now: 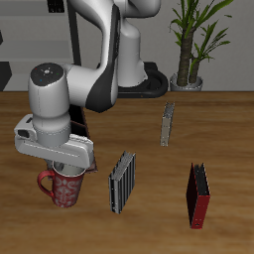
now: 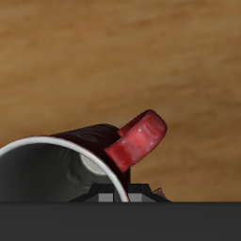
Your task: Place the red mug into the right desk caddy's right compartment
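Observation:
The red mug with pale speckles stands near the table's front edge, its handle toward the table's side edge. My gripper is right on top of it, fingers straddling the rim wall, shut on the rim. In the wrist view the mug's grey-white inside and red loop handle fill the frame close up, with the gripper at the rim beside the handle. The mug's base looks at or just above the table. The maroon desk caddy and its right compartment are mostly hidden behind my gripper.
A grey ribbed slab stands just beside the mug. A small upright red-and-black holder stands farther along the front. A thin grey upright piece is mid-table. A potted plant stands at the back.

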Motion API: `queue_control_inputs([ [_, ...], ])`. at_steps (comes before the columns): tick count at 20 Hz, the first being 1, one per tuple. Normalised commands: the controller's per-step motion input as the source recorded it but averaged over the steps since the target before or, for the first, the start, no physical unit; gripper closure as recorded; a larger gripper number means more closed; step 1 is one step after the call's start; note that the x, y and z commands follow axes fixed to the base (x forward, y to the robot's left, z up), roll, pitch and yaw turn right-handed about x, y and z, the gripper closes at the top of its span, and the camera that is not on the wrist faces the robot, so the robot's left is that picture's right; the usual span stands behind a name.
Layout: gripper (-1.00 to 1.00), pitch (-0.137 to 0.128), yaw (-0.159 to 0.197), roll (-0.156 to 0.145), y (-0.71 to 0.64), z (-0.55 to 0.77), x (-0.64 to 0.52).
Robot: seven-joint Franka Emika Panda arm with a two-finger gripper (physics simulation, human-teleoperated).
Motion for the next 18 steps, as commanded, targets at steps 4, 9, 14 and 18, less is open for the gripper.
queue_control_inputs([
  [4, 1.00, -0.065, -0.035, -0.038, -0.07, 0.41, 0.04],
  [9, 1.00, -0.069, 0.003, -0.030, -0.08, 0.56, -0.11],
  [14, 1.00, -0.082, 0.029, 0.000, 0.05, 0.70, -0.29],
  [18, 1.00, -0.051, 0.040, -0.012, 0.04, 0.46, -0.25],
])
